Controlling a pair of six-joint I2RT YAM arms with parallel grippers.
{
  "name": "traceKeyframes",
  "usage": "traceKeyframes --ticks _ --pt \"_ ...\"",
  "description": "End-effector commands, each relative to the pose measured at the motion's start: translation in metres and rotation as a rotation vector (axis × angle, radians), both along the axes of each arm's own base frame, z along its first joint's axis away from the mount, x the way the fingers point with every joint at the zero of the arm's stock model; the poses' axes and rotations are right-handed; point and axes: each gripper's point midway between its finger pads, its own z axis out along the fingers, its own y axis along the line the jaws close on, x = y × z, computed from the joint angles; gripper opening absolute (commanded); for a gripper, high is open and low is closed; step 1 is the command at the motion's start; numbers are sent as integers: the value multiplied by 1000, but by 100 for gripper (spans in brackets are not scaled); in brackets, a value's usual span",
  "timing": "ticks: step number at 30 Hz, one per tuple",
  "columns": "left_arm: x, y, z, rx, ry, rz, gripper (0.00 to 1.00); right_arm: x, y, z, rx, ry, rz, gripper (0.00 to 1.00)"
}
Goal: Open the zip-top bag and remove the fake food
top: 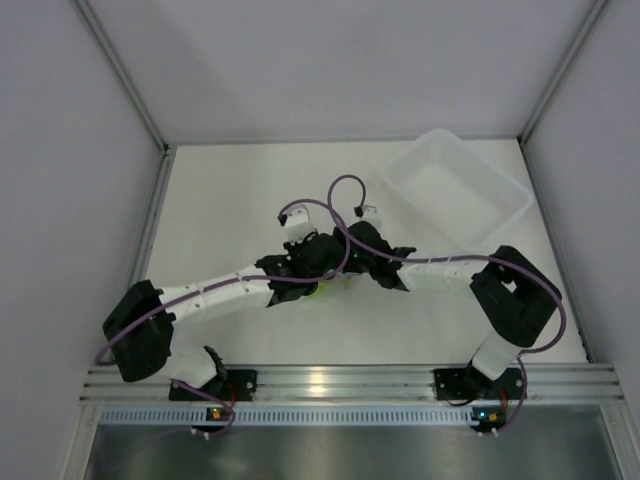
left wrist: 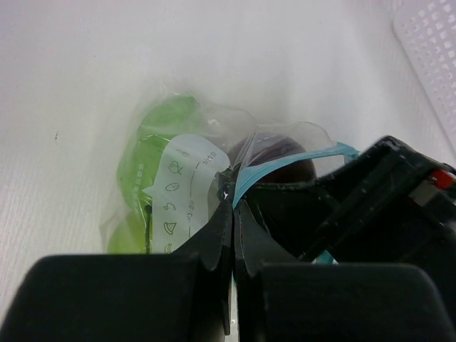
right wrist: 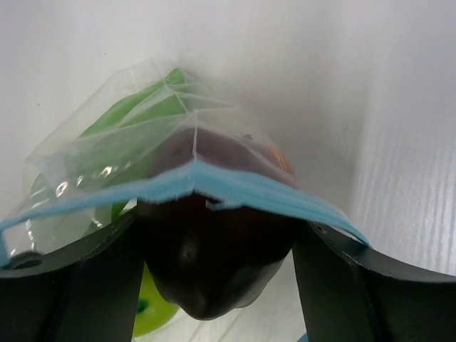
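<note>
From the top external camera, both arms reached inward and met near the middle of the bench (top: 230, 200), a little closer to its near edge than its far edge. The left gripper (top: 312, 278) and right gripper (top: 342, 276) sat tip to tip over the zip-top bag (top: 331, 289), of which only a yellow-green sliver showed beneath them. A white tray (top: 455, 190) lay apart in the far right corner.

In the left wrist view, the left gripper's fingers (left wrist: 212, 239) were pressed together, pinching the bag's edge where the light blue zipper strip (left wrist: 285, 165) began. The bag stretched away from the fingertips toward the far edge, with the fake food (left wrist: 160, 135) inside: green pieces on the left and a dark red-brown fruit (left wrist: 285, 151) behind the strip. The right gripper's black body crowded in just beside the strip.

In the right wrist view, the right gripper's jaws stood wide apart. The dark fruit filled the gap between them, and the zipper strip ran across both fingers. The jaws pressed on the bagged fruit. The elongated green fruit (right wrist: 135, 114) lay beyond it, the yellow-green apple (right wrist: 153, 313) below.
</note>
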Motion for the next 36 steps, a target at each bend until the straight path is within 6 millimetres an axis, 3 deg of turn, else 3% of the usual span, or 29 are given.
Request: traceKeyframes --ticks 1,9,10,16,20,27,30,33,34,36 --pt "14 -4 14 -18 -44 15 0 -7 -8 23 -38 -65 31 52" --pt "26 8 27 33 -87 43 0 -23 -9 43 -50 -92 154 52" --pt "26 10 29 38 -94 48 0 -30 -16 38 -84 -75 170 52" --pt "27 7 25 43 -76 26 0 -36 -22 75 -64 -139 212 52" --pt "26 2 15 41 -44 3 0 -31 -40 102 -90 -184 190 52" --pt "19 -3 6 16 -8 -26 0 7 -107 126 -128 -219 28 52" --pt "20 -5 8 18 -8 -42 0 37 -151 139 -176 -229 -93 52" --pt "21 -7 12 18 -12 -51 0 57 -180 148 -201 -223 -177 52" --pt "20 -9 14 16 -13 -60 0 70 -205 142 -222 -196 -246 52" --pt "20 -10 18 5 -17 -68 0 83 -227 140 -252 -171 -308 53"
